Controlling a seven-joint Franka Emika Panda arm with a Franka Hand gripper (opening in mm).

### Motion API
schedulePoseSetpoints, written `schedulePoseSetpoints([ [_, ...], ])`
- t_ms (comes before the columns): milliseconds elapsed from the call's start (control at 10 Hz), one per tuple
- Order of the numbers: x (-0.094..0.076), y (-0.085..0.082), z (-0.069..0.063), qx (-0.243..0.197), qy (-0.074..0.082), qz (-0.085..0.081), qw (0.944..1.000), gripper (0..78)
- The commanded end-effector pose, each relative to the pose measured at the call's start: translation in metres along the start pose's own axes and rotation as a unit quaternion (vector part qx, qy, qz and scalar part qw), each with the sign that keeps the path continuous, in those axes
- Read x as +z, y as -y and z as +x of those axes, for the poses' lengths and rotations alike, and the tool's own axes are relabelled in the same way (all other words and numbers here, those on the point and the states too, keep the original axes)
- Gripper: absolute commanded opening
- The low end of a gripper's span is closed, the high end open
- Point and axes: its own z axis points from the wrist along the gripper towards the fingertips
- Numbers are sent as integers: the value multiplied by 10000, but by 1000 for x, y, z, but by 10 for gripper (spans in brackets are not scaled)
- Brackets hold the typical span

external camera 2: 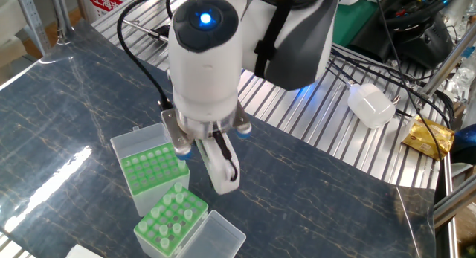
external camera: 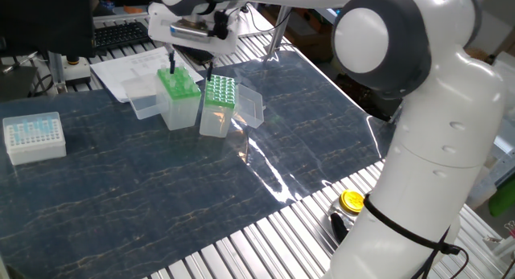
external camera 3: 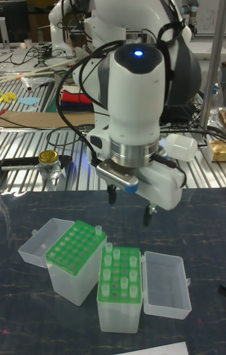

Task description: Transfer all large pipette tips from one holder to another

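Tips (external camera 3: pixel 117 255) like these are probably featherlight, thin-walled plastic: stiff along their length, smooth and tapered, so likely to slip or cock sideways in a pinch, and easy to crush or bend at the fine end. The wide collar standing proud of a rack looks like the place to take hold, squarely from above, lifting straight up so the cone clears its hole.

In the tall view, two green racks sit side by side under the arm, each in a clear box with its lid swung open. On the right rack (external camera 3: pixel 120 274) roughly eight tips stand up, scattered; an exact count is not possible. The left rack (external camera 3: pixel 76 243) shows rows of pale dots, too small to count or to tell seated tips from bare holes, plus one tip upright at its back corner. One white box (external camera: pixel 34 137) of blue tips sits well apart.

The gripper (external camera 3: pixel 130 204) hangs above both racks, fingers spread wide, nothing between them.
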Motion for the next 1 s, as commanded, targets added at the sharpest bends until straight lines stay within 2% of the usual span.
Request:
schedulePoseSetpoints([
  [100,3,-21,-3,499,24,-21,9987,774],
  [600,11,-33,-14,753,44,-65,9971,774],
  [700,13,-37,-18,930,41,-133,9956,774],
  [1000,20,-44,-26,1194,155,-233,9924,774],
])
